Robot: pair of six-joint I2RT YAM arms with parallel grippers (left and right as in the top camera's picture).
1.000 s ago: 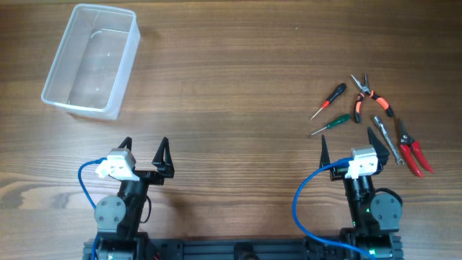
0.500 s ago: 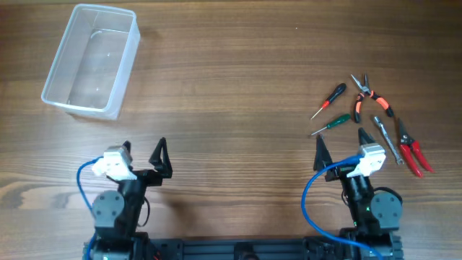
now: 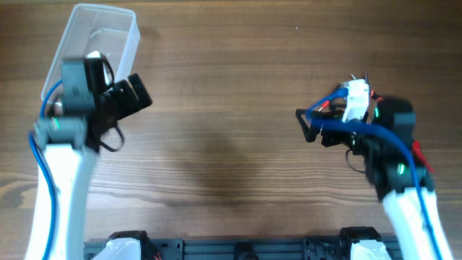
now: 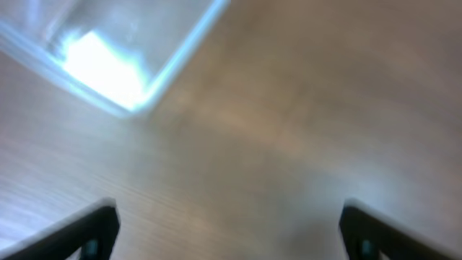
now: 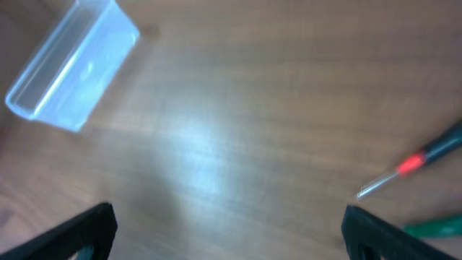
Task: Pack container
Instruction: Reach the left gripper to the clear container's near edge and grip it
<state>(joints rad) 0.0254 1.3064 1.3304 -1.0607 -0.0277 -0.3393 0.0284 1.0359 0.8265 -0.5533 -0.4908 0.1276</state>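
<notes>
The clear plastic container stands empty at the far left of the table. My left gripper is open and empty, raised just beside the container's near right corner; the left wrist view shows that corner ahead of the open jaws. My right gripper is open and empty, raised at the right, just left of the hand tools. The right wrist view is blurred and shows the container far off, a red-and-black screwdriver and a green one near the right jaw.
The right arm hides most of the hand tools in the overhead view; only bits of the pliers, the red cutters and the red-and-black screwdriver show. Bare wood lies between the arms.
Both arms have risen from their rest pose and swung forward: the left toward the container, the right over the tools. Both grippers stay open.
</notes>
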